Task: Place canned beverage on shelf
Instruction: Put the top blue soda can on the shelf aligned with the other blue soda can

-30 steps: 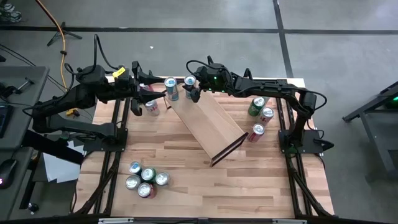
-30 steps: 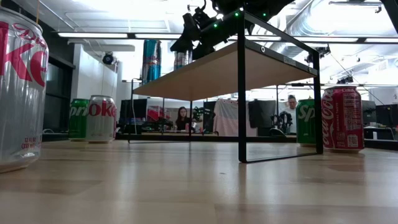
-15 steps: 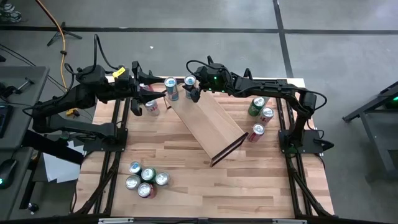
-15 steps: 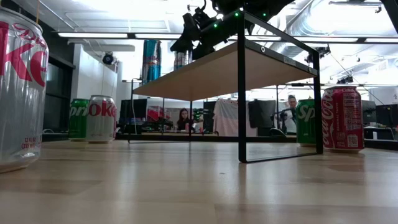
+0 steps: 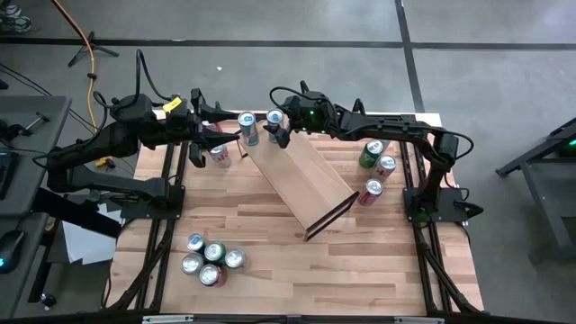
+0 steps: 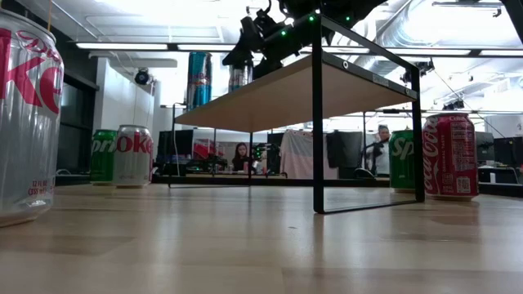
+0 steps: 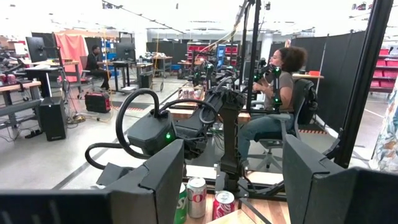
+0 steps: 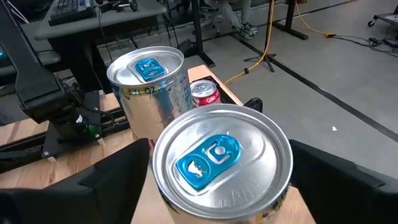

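The shelf (image 5: pixel 301 180) stands slantwise mid-table, a pale plank on a thin black frame (image 6: pixel 318 122). Two silver cans with blue tabs stand upright on its far left end. The nearer can (image 8: pixel 221 165) stands between the fingers of my right gripper (image 5: pixel 279 129), which is open; one finger is on each side of the can's wall. The other can (image 8: pixel 149 87) stands just beyond it. My left gripper (image 7: pixel 236 193) hangs open and level by the table's far left corner, with nothing between its fingers.
Several cans (image 5: pixel 209 259) cluster near the table's front left. Three more cans (image 5: pixel 376 166) stand at the right, by the shelf's right end. Two cans stand on the table below my left gripper. People sit at desks in the room beyond.
My right gripper's fingers have spread a little wider around the can on the shelf. The can stays upright where it was, and both arms have kept still.
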